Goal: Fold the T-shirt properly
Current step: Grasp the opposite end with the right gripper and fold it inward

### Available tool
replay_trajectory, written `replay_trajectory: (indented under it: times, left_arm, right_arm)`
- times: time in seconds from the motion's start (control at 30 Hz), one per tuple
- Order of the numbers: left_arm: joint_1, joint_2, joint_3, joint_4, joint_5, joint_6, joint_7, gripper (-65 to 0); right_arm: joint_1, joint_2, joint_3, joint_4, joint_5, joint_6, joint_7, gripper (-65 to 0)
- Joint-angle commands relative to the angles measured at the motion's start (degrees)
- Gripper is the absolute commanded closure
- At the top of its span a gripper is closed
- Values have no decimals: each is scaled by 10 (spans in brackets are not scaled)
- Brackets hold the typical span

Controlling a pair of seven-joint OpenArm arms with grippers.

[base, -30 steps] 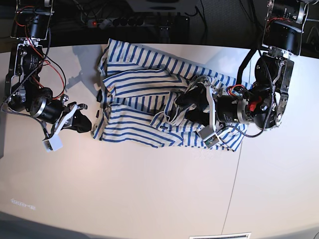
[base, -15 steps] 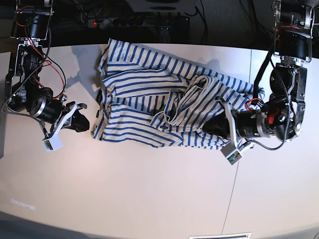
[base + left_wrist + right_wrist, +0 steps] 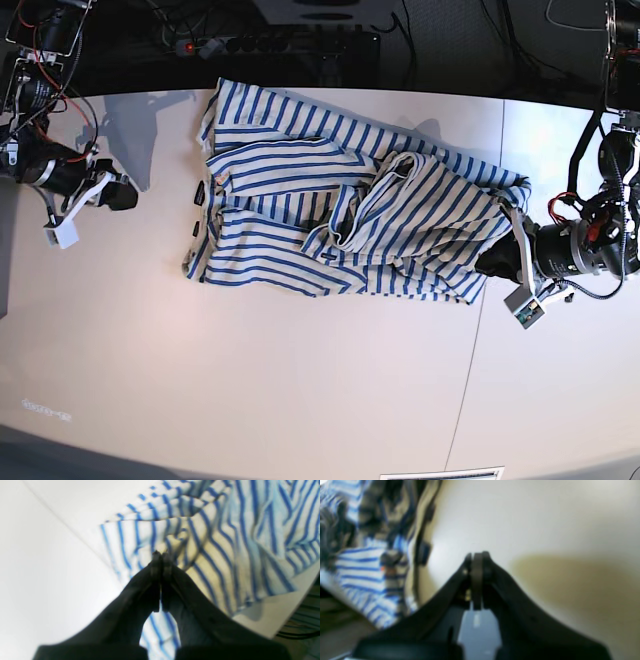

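From our left wrist camera, nearest to us, the left gripper (image 3: 160, 555) has its fingers pressed together with nothing between them, its tips poised over the T-shirt (image 3: 212, 542) close to its edge, though we cannot tell whether they touch the cloth. At our right wrist, the right gripper (image 3: 477, 555) is likewise clenched on nothing, over bare table (image 3: 545, 530), with the shirt off to one side. Looking farther out in the base view, the T-shirt (image 3: 300, 190) lies rumpled across the middle of the table (image 3: 300, 400), part of it bunched over itself near the centre, the left gripper (image 3: 500, 262) at one end and the right gripper (image 3: 125, 195) well apart from the other. We judge the fabric soft, light and limp, so it will sag and drag; pinching a hem corner or sleeve edge looks best. We see no containers here.
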Motion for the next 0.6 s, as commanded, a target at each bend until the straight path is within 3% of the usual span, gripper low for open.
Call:
replay_trajectory:
  times: [0.0,0.13,0.37,0.57]
  left_arm:
    - [-10,-10,-5,9,-3,-3,-15,0]
    - [-10,-11,-11,-16,7,-3,-30,0]
    - [-15,-10,-25,-89,-8,-3,-58,0]
    - [-15,9,-25,-102,-4,-3,-70,0]
  right_arm:
    - [10,13,5,-2,27,43,-1,0]
    - [6,11,4,-26,113,45,-21,0]
    - [10,-23,-59,-20,153,48,-34,0]
    - [38,-70,-125,-18,142,48,-34,0]
